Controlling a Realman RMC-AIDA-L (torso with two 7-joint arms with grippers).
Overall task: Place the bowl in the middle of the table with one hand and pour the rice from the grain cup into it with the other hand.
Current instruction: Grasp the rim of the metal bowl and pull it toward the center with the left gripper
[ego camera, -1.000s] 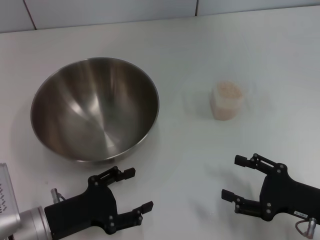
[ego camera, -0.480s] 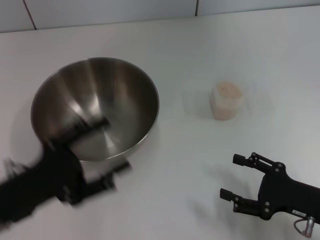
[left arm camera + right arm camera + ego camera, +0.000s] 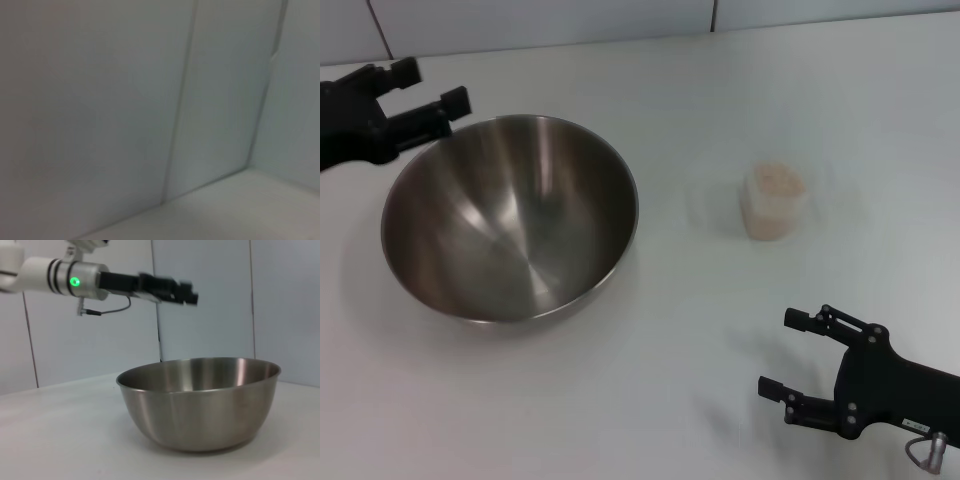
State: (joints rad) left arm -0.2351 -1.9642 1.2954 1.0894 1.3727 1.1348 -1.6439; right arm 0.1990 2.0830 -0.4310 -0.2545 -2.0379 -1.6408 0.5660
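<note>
A plain white tabletop [image 3: 650, 380] fills the head view, backed by pale wall panels [image 3: 540, 20] with thin vertical seams. The left wrist view shows only those panels and a strip of the white surface, nothing else.

The bowl [image 3: 510, 215] sits on the robot's left side of the tabletop, upright. Its shiny steel inside holds nothing. In the right wrist view the bowl [image 3: 200, 402] is seen side-on, resting flat on its small base.

The grain cup [image 3: 775, 202] stands upright well to the right of the bowl, apart from it. It is filled near the brim with the rice [image 3: 777, 180], a pale pinkish mound. Faint clear plastic around the cup is hard to make out.

The left gripper [image 3: 432, 90] is raised at the far left, above and just behind the bowl's far rim, fingers spread and holding nothing; its arm is cut off by the frame edge. In the right wrist view it [image 3: 186, 291] hovers clear above the bowl, a green light on its wrist.

The right gripper [image 3: 785, 352] is low at the near right, nearer than the cup and apart from it, fingers spread and empty. Nothing lies between it and the cup.
</note>
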